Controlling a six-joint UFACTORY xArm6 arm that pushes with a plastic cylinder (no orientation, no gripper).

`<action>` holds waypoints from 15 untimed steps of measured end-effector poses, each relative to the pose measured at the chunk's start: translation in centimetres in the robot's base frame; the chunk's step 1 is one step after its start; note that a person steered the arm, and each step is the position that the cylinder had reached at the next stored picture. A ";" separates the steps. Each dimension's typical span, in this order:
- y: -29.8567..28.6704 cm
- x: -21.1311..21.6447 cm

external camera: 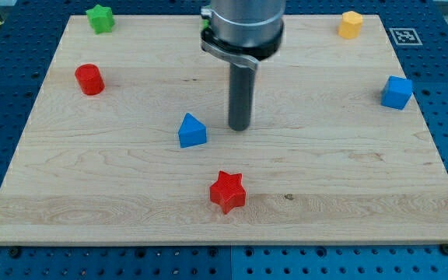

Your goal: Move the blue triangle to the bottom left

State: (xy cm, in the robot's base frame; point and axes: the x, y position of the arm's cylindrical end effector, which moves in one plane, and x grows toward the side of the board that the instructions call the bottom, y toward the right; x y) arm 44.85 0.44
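Observation:
The blue triangle (pixel 192 131) lies on the wooden board (pixel 115 187), a little left of the board's middle. My tip (pixel 239 127) stands just to the right of it, about a block's width away and not touching it. The dark rod rises from the tip to the arm's grey housing at the view's top.
A red star (pixel 228 191) lies below the triangle and slightly right. A red cylinder (pixel 89 78) is at the left, a green star (pixel 99 18) at the top left, an orange block (pixel 351 24) at the top right, and a blue cube (pixel 397 92) at the right edge.

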 end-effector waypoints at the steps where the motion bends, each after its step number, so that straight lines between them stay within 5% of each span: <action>1: -5.1 0.3; 3: -10.1 2.3; 5: -5.9 -0.1; 10: -9.2 9.5; 12: -7.9 10.5; 15: -14.7 12.5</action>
State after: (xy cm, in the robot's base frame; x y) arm 57.31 -14.21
